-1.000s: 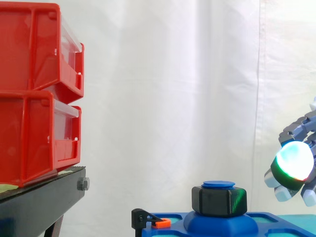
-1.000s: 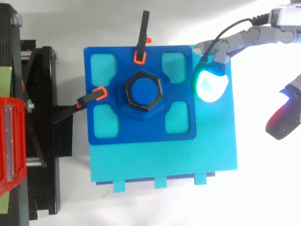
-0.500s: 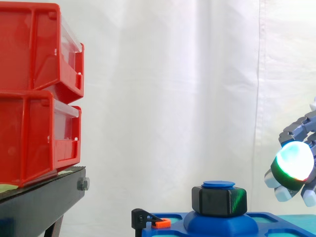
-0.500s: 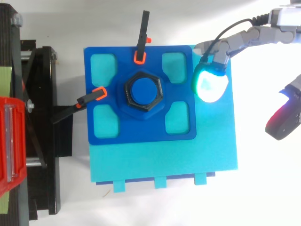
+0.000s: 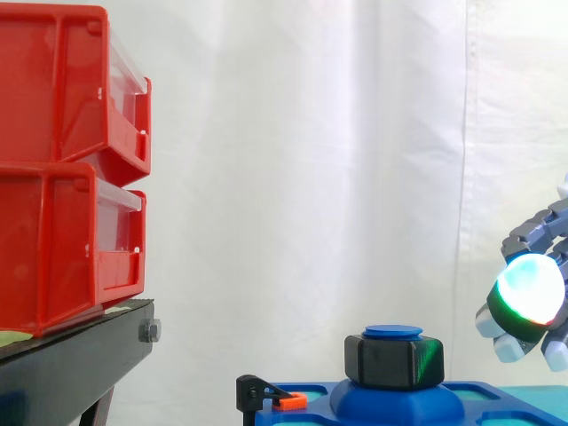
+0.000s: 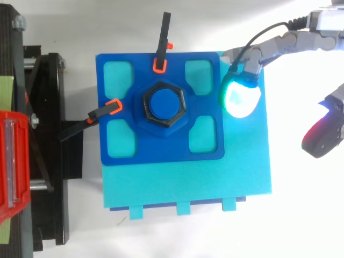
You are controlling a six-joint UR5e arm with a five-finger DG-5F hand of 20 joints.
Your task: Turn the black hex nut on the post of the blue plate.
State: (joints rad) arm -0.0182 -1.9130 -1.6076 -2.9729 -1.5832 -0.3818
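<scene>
A white curtain (image 5: 302,177) hangs behind everything. At the left, two red plastic bins (image 5: 53,169) are stacked on a black metal stand (image 5: 71,364); both are cut off by the frame edge.

From above, a flat cyan board (image 6: 188,183) carries the square blue plate (image 6: 156,153), which has four cut-outs. In the side view the bottom edge cuts off the plate's lower part.

The robot hand (image 5: 530,293) hangs at the right, cut off by the edge. It is spread wide and holds nothing. One glowing green-cyan fingertip pad (image 6: 241,97) sits over the plate's right rim, well apart from the nut, and a dark, red-tinted finger (image 6: 320,137) stands off farther right.

The black hex nut (image 5: 393,361) sits at the plate's centre on the blue post (image 6: 164,104). Its axis is upright and its bore faces up. The post's round cap shows just above it, and the nut hides the shaft.

Two black clamps with orange tips (image 6: 162,40) (image 6: 88,121) grip the plate's far and left edges.
</scene>
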